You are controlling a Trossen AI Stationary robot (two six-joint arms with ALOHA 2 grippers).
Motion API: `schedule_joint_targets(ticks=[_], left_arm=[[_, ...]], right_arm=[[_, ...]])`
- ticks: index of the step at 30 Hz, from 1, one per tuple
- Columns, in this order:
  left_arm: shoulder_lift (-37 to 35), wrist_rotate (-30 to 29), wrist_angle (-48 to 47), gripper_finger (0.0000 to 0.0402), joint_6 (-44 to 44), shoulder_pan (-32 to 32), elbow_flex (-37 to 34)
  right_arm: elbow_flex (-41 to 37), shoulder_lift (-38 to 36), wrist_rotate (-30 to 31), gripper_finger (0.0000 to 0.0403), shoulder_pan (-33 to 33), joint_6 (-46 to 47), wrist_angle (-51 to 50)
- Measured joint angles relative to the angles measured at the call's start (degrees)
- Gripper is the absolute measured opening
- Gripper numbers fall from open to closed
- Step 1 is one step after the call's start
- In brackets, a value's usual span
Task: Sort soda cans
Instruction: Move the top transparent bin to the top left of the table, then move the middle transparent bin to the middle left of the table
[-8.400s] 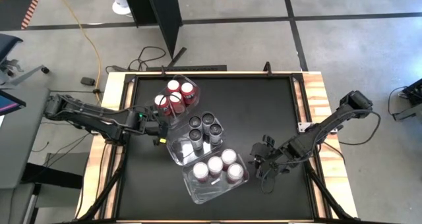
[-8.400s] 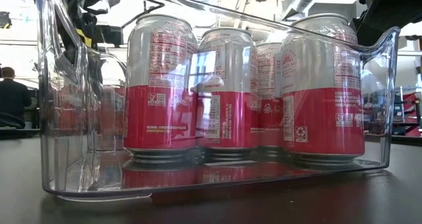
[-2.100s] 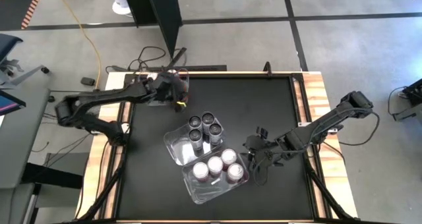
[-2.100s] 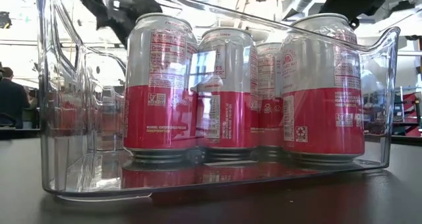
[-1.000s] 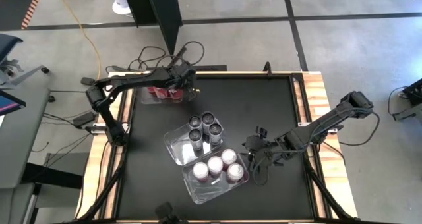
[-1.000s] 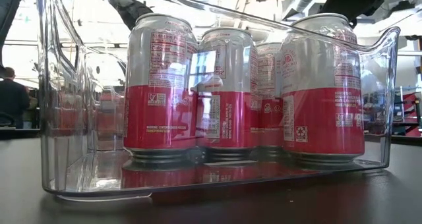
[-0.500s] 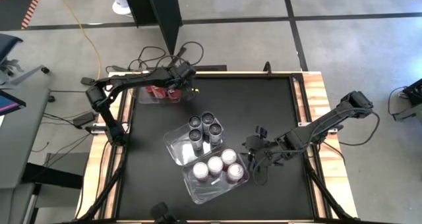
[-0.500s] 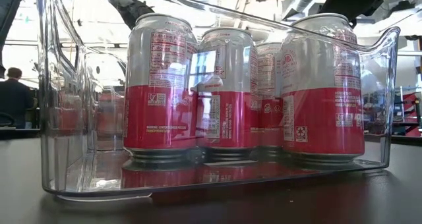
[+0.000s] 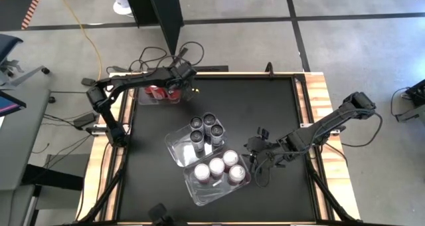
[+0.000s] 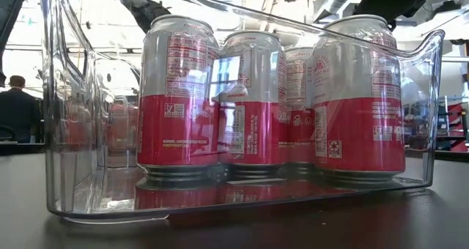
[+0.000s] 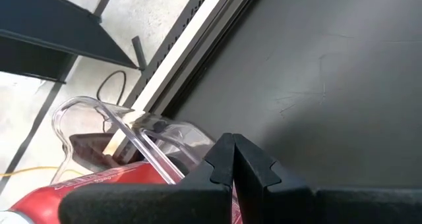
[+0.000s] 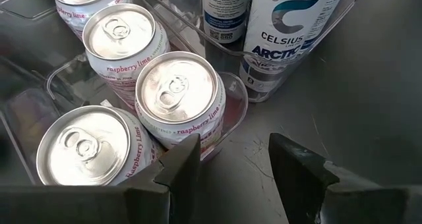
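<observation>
Sorting looks nearly done: white-and-red cans (image 9: 217, 169) and dark cans (image 9: 204, 129) tubbed mid-desk, red cans (image 9: 158, 93) at far-left corner. Left tool (image 11: 232, 159) pinching that tub's wall; right tool (image 12: 231, 163) spread beside the white-and-red cans

red cans (image 9: 159, 93) mostly hidden under left arm, tub (image 10: 58, 132) cropped by frame

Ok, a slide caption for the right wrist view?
Open right gripper beside a clear tub of raspberry lime cans.
</observation>
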Motion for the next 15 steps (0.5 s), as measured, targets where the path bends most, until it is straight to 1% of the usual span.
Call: schedule_joint_targets(ticks=[5,9,15], left_arm=[[-0.59,1.48,0.62,0.0,1.29,-0.23,-0.02],[-2.69,2.13,1.48,0.0,2.74,-1.43,-0.35],[-8.95,7.62,2.35,0.0012,4.13,-2.62,-0.31]], right_arm=[[0.0,0.0,0.0,0.0198,0.0,0.0,0.0],[0.0,0.0,0.0,0.0198,0.0,0.0,0.0],[0.0,0.0,0.0,0.0198,0.0,-0.01,0.0]])
